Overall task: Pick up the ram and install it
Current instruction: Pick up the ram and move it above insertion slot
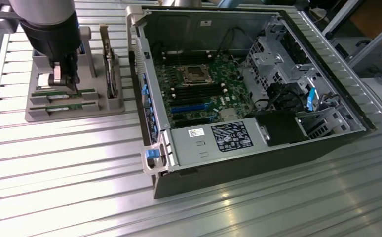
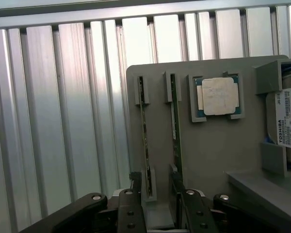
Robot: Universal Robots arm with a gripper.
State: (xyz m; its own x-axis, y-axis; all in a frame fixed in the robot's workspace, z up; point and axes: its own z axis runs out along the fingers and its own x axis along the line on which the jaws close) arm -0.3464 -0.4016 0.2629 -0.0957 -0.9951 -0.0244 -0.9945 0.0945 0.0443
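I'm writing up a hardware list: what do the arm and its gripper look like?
The arm is a smooth grey cylinder ending in a black wrist section. The gripper is black, with jointed linkages dotted with round silver bolt heads.

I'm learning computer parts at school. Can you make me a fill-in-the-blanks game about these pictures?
1. The gray holder has ___ green ram sticks standing in its slots.
2. The label on the hard drive says ___.
3. The gripper over the holder has its jaws ___.

Missing words: two; TOSHIBA; open.
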